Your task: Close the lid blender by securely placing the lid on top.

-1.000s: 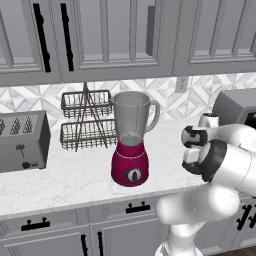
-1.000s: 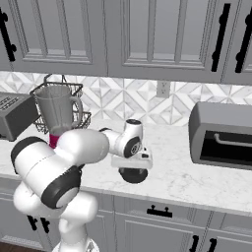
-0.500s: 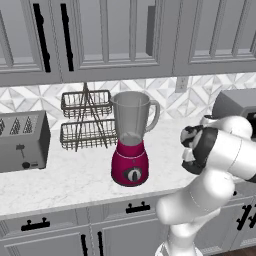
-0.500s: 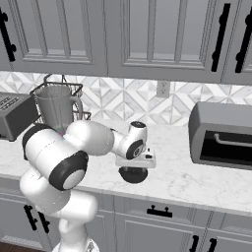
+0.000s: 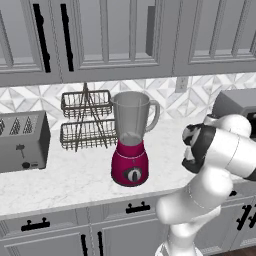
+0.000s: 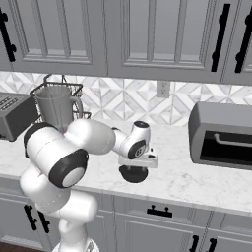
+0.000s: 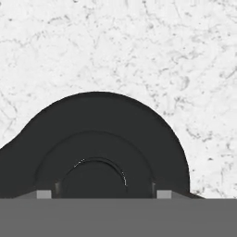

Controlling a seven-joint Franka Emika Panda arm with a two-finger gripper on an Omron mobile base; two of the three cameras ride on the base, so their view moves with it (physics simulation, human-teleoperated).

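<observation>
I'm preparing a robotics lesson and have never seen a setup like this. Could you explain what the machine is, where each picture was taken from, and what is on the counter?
It is a simulated white robot arm in a kitchen. Two cameras ride on its base, left and right; the third looks down from its hand.

On the marble counter stand a toaster, a wire rack and the blender, its jar open. The gripper is low over the black lid, which lies on the counter. Whether it grips the lid cannot be told.

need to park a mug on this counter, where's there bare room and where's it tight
Bare marble lies between the toaster and the blender, and between the lid and the toaster oven. It is tight behind the blender, where the wire rack stands close, and at the lid, where the gripper sits low.
</observation>
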